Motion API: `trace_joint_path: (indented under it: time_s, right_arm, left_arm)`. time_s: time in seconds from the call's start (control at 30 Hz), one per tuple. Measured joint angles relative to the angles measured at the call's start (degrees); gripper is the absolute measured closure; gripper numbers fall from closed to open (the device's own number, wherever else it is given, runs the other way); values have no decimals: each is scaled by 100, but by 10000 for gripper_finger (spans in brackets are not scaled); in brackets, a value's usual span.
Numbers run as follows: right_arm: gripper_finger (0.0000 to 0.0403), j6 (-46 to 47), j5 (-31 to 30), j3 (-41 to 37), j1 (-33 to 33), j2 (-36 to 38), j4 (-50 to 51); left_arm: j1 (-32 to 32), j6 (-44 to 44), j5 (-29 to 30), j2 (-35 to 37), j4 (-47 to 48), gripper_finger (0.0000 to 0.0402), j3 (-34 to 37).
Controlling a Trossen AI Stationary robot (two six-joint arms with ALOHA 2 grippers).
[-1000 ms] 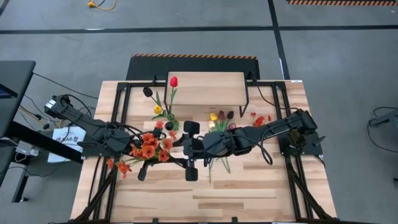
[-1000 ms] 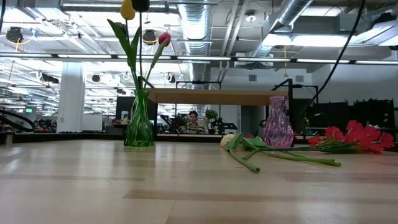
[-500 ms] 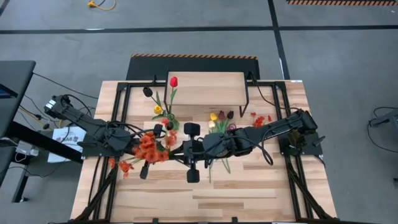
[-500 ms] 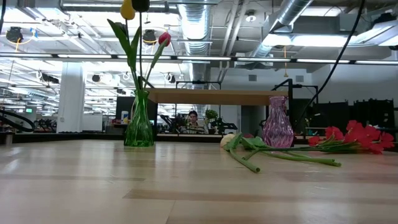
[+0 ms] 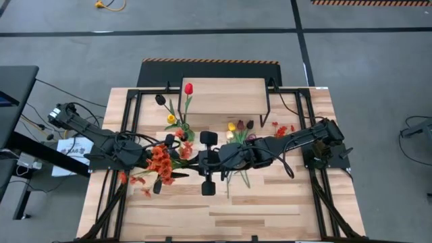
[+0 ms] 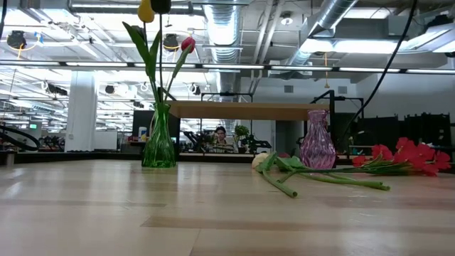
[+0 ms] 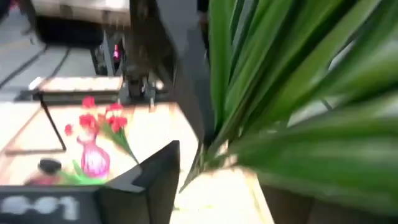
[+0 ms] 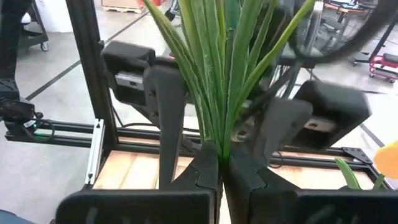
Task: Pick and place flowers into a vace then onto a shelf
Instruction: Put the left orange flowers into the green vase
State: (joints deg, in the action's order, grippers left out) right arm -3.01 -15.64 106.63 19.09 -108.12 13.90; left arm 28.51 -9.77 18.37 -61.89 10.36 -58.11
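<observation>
Red-orange spray [image 5: 160, 163] hangs mid-table between my two grippers. Right gripper [image 8: 220, 163] pinches its green stems [image 8: 219, 74] tight; left gripper [image 5: 177, 157] has its fingers spread around the bunch — no grip. Green vase [image 6: 159, 137] and purple vase [image 6: 316, 140] stand before the shelf [image 5: 223, 94]; loose tulips [image 6: 313, 174] lie nearby.
</observation>
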Motion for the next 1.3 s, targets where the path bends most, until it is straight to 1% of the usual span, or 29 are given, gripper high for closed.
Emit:
trace_joint_path:
  time_s: [0.1,0.23,0.37,0.5,0.67,0.77,0.83,0.93,1.03,1.2,1.23,1.3]
  right_arm:
    - [402,2,-176,0,31,0,94]
    - [402,2,-273,0,80,0,118]
    - [402,2,-292,0,118,7,122]
    - [402,3,-373,-4,162,72,169]
    - [403,3,-738,-8,283,193,285]
    - [403,-31,-933,-7,399,286,279]
    - [403,-44,-1090,-4,506,356,241]
    - [403,-142,-1711,1,742,422,307]
    - [403,-193,-2357,0,991,422,312]
    - [403,-275,-3007,-46,1383,428,242]
    - [403,-306,-3109,-162,1440,439,24]
    - [403,-455,-3108,-532,1500,448,-630]
  left_arm:
    - [4,-147,-43,26,243,180,0]
    - [7,-322,-409,179,421,155,0]
    - [9,-447,-779,447,434,146,0]
    - [38,-585,-808,810,637,145,0]
    - [210,-695,-325,1162,1147,145,0]
    - [373,-933,54,1294,1511,145,3]
    - [519,-1172,298,1360,1581,145,115]
    - [820,-1415,746,1482,1529,145,367]
    - [1209,-1503,1324,1608,1204,145,641]
    - [1996,-1177,1906,1814,341,145,1128]
    - [2154,-1098,2008,1841,170,145,1224]
    - [2446,-965,2231,1861,-180,145,1435]
